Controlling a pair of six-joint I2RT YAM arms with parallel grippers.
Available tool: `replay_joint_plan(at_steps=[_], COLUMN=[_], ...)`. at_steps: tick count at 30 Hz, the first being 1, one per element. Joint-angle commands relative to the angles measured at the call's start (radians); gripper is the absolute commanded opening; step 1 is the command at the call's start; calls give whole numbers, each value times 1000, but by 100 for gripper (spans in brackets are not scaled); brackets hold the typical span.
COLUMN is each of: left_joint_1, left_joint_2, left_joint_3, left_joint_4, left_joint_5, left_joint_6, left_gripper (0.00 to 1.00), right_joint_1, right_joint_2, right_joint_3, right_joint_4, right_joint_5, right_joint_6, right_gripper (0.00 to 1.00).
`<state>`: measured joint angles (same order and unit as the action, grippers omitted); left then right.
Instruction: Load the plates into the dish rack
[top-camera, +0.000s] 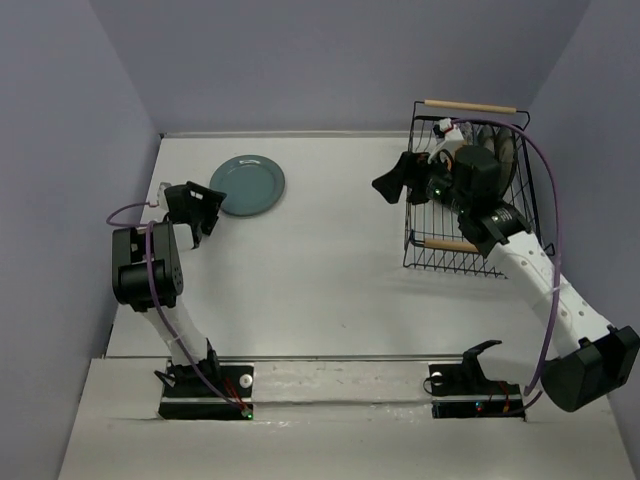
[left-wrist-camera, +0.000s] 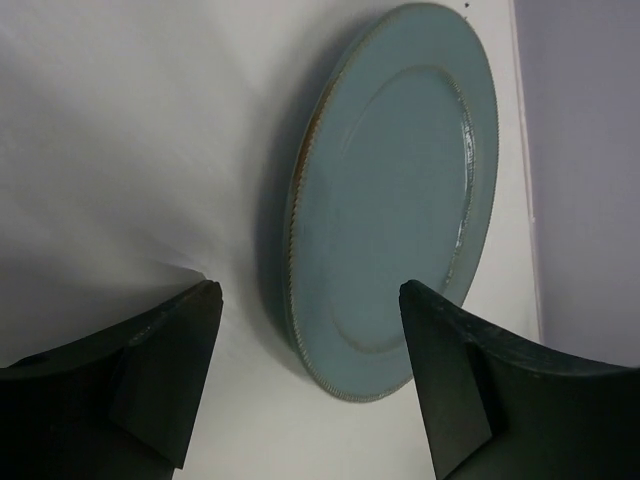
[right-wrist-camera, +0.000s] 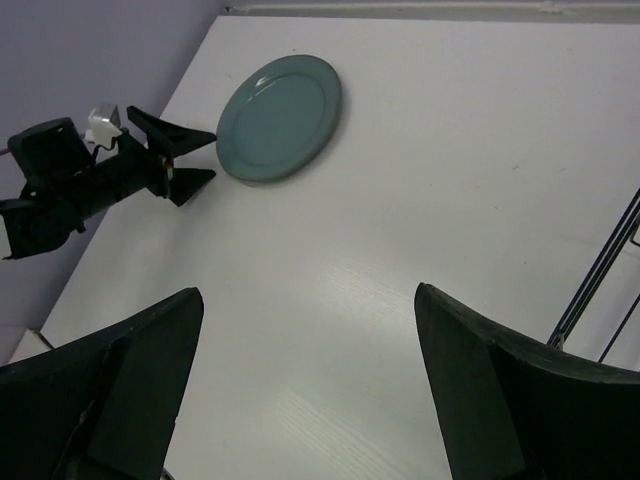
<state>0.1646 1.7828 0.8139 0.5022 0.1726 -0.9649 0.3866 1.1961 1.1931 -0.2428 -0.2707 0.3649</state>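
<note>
The plain teal plate (top-camera: 247, 185) lies flat on the white table at the back left; it also shows in the left wrist view (left-wrist-camera: 400, 200) and the right wrist view (right-wrist-camera: 280, 118). My left gripper (top-camera: 210, 212) (left-wrist-camera: 308, 290) is open and empty, just short of the plate's near left rim. The black wire dish rack (top-camera: 478, 258) with wooden rod handles stands at the back right. Plates (top-camera: 505, 150) stand in it, mostly hidden by my right arm. My right gripper (top-camera: 390, 185) (right-wrist-camera: 310, 295) is open and empty, just left of the rack above bare table.
Purple walls close the table at the back and sides. A rack wire (right-wrist-camera: 600, 280) shows at the right edge of the right wrist view. My left arm (right-wrist-camera: 80, 180) also shows there, beside the plate. A purple cable (top-camera: 548, 200) loops over the rack.
</note>
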Motion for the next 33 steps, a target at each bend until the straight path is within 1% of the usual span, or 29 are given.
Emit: replay_joint_plan(at_steps=[1,2,4,5,9,11,12,13,14,16,17,19,21,23,26,28,32,33], left_joint_1=[-2,-2,-4,-4,-4,-4,-4,-4,-2,-2,-2,3,9,16,19,21,24,27], left_joint_2=[98,130,158,185,254,282,288,293,306,316,316,307,265,218,53,-12,-195,-227], left_joint_3=[99,102,110,116,114,81,73,70,71,79,77,65,50,44,10,-8,-62,-71], left_joint_4=[74,87,127,140,258,346,414,435,449,481,487,536,571,569,529,527,516,504], left_joint_5=[-13,-9,-4,-4,33,44,44,50,53,61,64,74,90,103,96,105,169,191], left_joint_6=[-78,-92,-113,-132,-190,-225,-257,-270,-278,-273,-270,-264,-256,-230,-205,-210,-225,-230], left_gripper=[82,76,74,71,67,57,51,44,33,17,6,6,6,6,6,6,6,6], right_joint_1=[28,28,28,28,37,37,37,37,37,46,46,55,64,64,86,100,109,109], right_joint_2=[-20,-15,-7,2,26,39,54,63,71,86,88,88,85,91,109,132,238,296], right_joint_3=[-10,-10,-9,-9,-4,0,6,11,19,33,36,40,43,54,82,105,186,227], right_joint_4=[112,120,123,128,140,143,151,152,151,151,151,151,146,139,135,135,134,126], right_joint_5=[-10,-7,-1,2,2,4,2,2,2,2,2,4,4,2,-4,-25,-105,-136], right_joint_6=[19,20,20,20,26,28,28,31,29,35,37,39,40,40,40,43,75,92], right_gripper=[92,92,92,92,91,91,91,91,91,91,91,91,91,91,91,91,94,94])
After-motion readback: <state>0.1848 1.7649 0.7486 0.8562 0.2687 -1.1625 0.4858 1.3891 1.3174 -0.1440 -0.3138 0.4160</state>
